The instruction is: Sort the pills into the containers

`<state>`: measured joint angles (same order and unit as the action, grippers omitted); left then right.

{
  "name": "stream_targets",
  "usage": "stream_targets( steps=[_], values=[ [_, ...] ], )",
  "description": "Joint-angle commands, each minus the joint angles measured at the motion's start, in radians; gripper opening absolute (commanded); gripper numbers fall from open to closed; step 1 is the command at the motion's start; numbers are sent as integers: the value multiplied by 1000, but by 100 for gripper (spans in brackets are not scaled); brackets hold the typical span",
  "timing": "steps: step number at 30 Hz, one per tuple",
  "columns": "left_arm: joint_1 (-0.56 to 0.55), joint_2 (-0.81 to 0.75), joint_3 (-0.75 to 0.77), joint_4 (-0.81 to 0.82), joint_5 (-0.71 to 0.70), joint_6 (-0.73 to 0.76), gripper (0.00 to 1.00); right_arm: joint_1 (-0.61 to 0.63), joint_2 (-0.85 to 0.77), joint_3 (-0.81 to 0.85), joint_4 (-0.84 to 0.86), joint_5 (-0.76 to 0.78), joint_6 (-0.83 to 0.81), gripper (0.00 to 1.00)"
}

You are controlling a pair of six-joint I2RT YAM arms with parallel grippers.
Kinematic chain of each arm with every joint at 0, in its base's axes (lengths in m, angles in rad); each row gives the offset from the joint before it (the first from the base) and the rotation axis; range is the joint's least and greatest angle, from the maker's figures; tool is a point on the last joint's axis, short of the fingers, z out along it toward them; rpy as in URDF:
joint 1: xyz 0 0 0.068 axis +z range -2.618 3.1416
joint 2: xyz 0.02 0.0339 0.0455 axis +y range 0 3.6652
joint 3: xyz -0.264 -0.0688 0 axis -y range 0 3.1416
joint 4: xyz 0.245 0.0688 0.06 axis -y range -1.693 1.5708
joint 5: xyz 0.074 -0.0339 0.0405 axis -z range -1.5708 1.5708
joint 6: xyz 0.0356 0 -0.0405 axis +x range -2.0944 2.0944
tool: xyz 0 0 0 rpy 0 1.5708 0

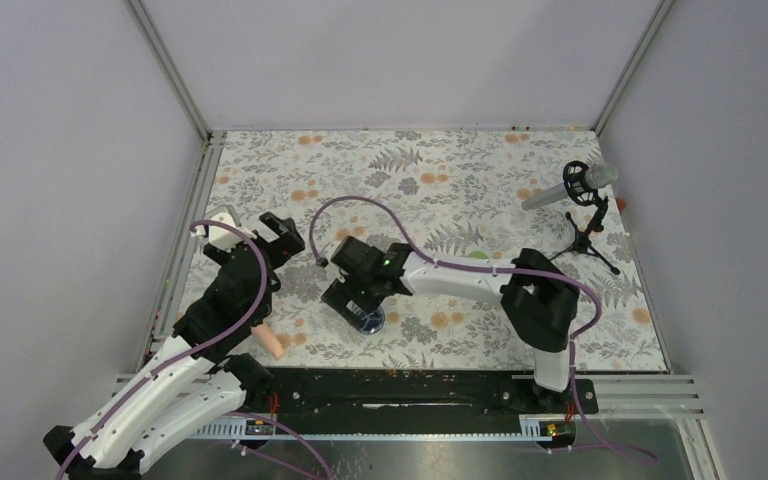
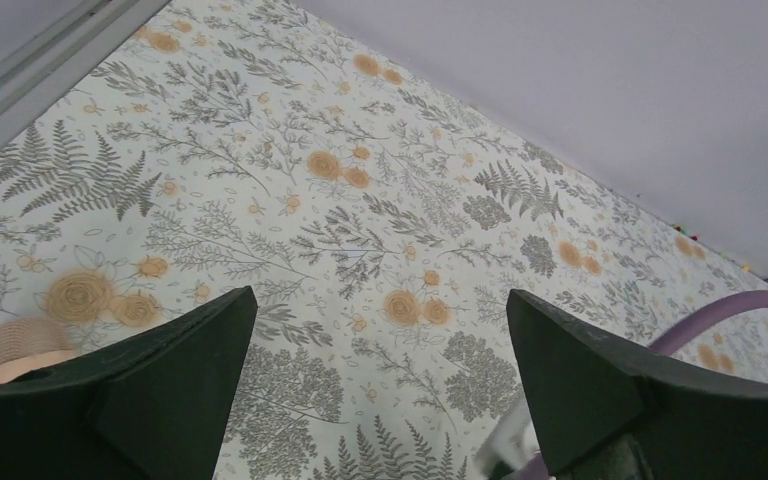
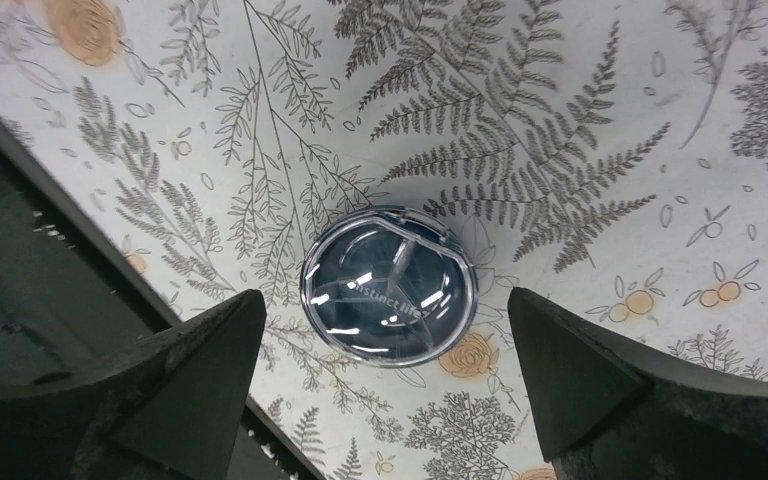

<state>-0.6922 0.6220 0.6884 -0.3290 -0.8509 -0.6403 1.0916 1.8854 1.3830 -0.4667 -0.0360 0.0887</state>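
R gripper (image 3: 385, 298) is hovering, jaws wide, over dark-blue jar (image 3: 388, 287), centre of wrist view. Jar's looking light, rigid, glossy, prob. slippery: I'd be pinching across its rim. L gripper (image 2: 382, 292) is gaping too, nothing held; peach rod (image 2: 18, 345) lower left.

Top view high above table (image 1: 480, 190), wrist views close, angled down, right shares jar (image 3: 388, 288)

Plain pale lilac walls (image 1: 400, 60) all round, metal frame posts (image 1: 168, 68) in the corners. The table (image 1: 480, 165) has a fern-and-orange-flower cover (pretty busy pattern), and there's a small microphone (image 1: 568, 190) on a tripod (image 1: 590, 240) far right.
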Motion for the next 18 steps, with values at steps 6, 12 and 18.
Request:
stream_targets(
  steps=[6,12,18],
  values=[
    [6,-107,-13,-78,-24,-4,99,81,135,114,-137,276,59,99],
    [5,-143,-43,-84,8,-3,98,83,188,143,-188,265,130,100],
    [6,-134,-54,-87,63,0,98,81,216,190,-283,253,231,91]
  ],
)
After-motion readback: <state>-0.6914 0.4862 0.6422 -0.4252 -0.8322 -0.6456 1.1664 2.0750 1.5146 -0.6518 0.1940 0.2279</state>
